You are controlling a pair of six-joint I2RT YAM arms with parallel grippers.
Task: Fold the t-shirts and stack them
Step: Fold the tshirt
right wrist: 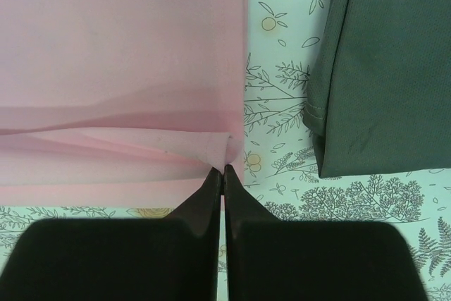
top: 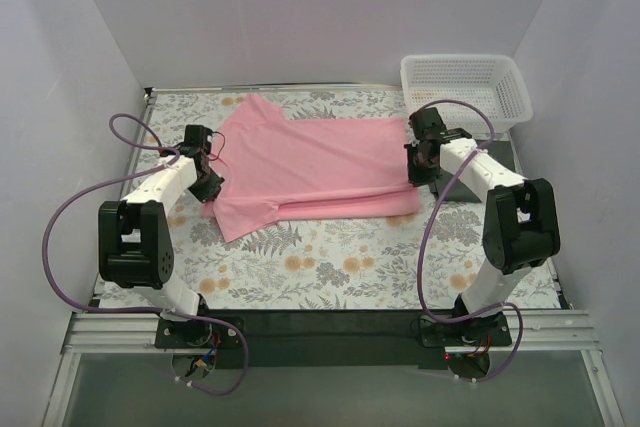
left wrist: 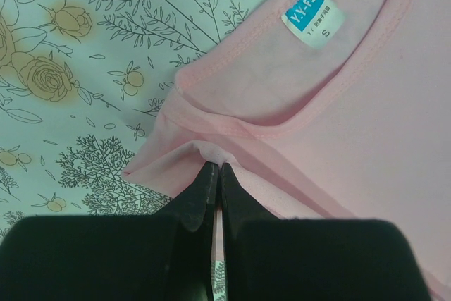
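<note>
The light pink t-shirt [top: 310, 162] lies spread across the middle of the floral table cloth, with its lower long side folded up. My left gripper [top: 210, 175] is at its left end. In the left wrist view this gripper [left wrist: 217, 167] is shut on a pinch of the pink t-shirt [left wrist: 352, 118] just below the collar, near the size label [left wrist: 312, 17]. My right gripper [top: 420, 162] is at the right end. In the right wrist view it [right wrist: 223, 169] is shut on the folded hem corner of the pink t-shirt [right wrist: 120, 47]. The dark green t-shirt [right wrist: 387, 68] lies folded flat just right of that corner.
A white mesh basket [top: 465, 87] stands at the back right corner. The floral table cloth [top: 330, 267] covers the table in front of the shirt. White walls close in the left, back and right sides.
</note>
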